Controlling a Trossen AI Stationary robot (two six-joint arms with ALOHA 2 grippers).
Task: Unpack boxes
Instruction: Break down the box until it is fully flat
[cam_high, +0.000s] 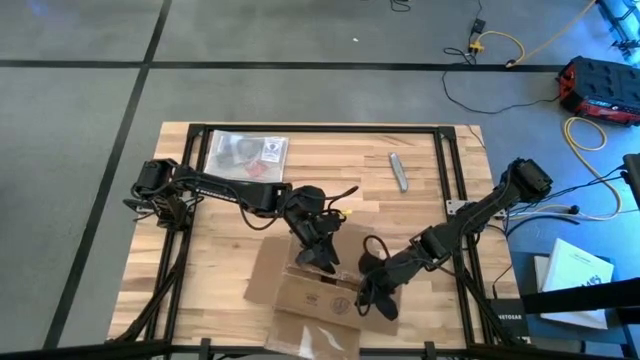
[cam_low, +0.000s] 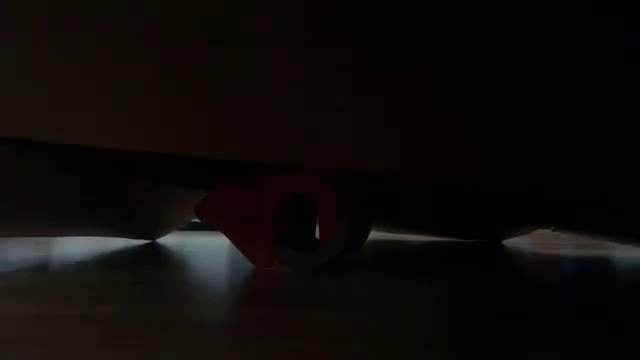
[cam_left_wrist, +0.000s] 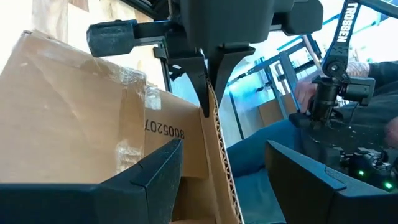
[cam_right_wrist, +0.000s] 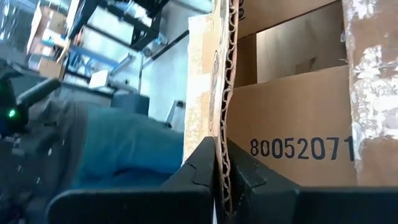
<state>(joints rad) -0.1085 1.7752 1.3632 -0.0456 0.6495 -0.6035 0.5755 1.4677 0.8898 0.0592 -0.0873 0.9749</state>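
- While the shallow brown cardboard box (cam_high: 305, 290) with flaps and clear tape strips sits at the near edge of the pale wooden slatted table (cam_high: 420, 215), both dark arms reach down to it.
- In the right wrist view, the right gripper (cam_right_wrist: 225, 180) is clamped tight on the corrugated edge of an upright flap (cam_right_wrist: 224, 74), its two dark fingers pressed against either side of the cardboard.
- From above, that gripper (cam_high: 372, 300) sits at the box's right side.
- In the left wrist view, the left gripper (cam_left_wrist: 217, 180) stands partly open, its fingers on either side of the same flap edge (cam_left_wrist: 219, 155) without closing on it.
- From above, it hangs over the box's far edge (cam_high: 318, 255).
- A clear plastic bag (cam_high: 245, 152) lies at the table's far left, well apart from the box.
- A small grey metal tool (cam_high: 398, 171) lies on the far right of the table.
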